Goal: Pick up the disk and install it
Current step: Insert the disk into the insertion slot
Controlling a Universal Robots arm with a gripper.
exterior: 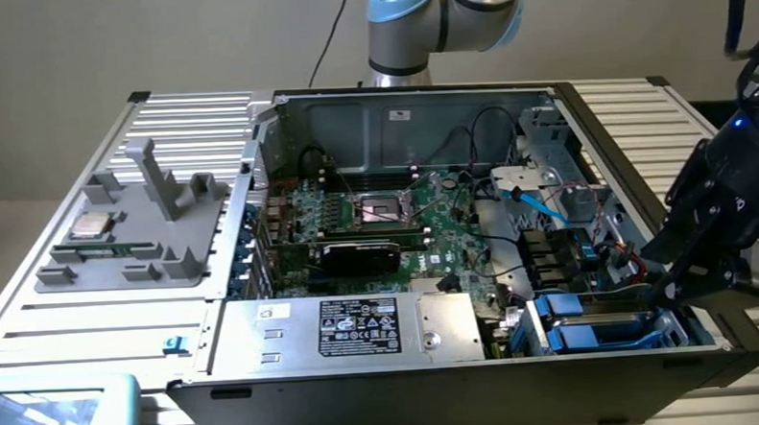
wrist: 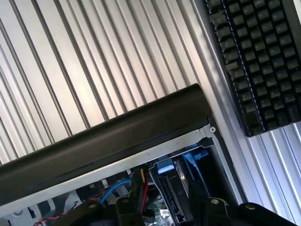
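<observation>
your tool hangs at the front corner of the open computer case, on the exterior view's right, low over the drive bay. it is open and not holding anything, but you cannot tell from these views how wide it is.

the disk sits inside that bay. in the wrist view you see it edge-on, with its blue bracket at the upper end, just inside the case's black top rail. red and blue cables run beside it, deeper in the case. in the exterior view two blue-edged pieces lie in the bay, and you cannot tell which of them is the disk.

the case rests on the ribbed metal desk. a black keyboard lies on the desk just outside the case corner.

along the case's near wall is the silver box with the black-and-white sticker. on the exterior view's left, well apart from the tool, a grey fixture stands on the desk with a small silver chip on it.
</observation>
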